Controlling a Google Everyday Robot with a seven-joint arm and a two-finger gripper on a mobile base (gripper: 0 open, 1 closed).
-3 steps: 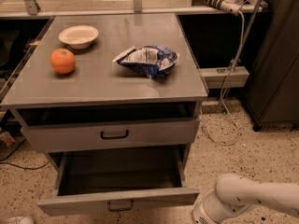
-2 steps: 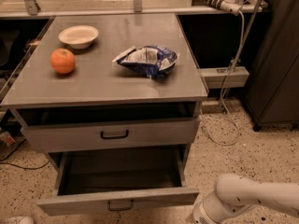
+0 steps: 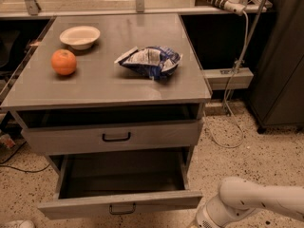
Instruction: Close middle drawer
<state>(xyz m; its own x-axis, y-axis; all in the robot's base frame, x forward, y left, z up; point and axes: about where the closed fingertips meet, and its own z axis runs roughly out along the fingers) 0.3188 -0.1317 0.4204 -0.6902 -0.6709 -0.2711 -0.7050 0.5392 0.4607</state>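
The middle drawer [image 3: 121, 204] of the grey metal cabinet [image 3: 109, 87] is pulled far out. It is a deep grey tray with a flat front and a small black loop handle [image 3: 122, 209], and its inside looks empty. Above it the taller-fronted top drawer [image 3: 114, 137] stands slightly out. My white arm [image 3: 251, 201] comes in from the lower right and ends just right of the open drawer's front corner. My gripper lies below the bottom edge of the view and does not show.
On the cabinet top lie an orange [image 3: 63, 61], a white bowl [image 3: 80, 36] and a blue-white chip bag [image 3: 151, 61]. A dark cabinet [image 3: 280, 75] stands at the right. White cables [image 3: 237, 61] and a power strip [image 3: 227, 77] hang beside it. The floor is speckled.
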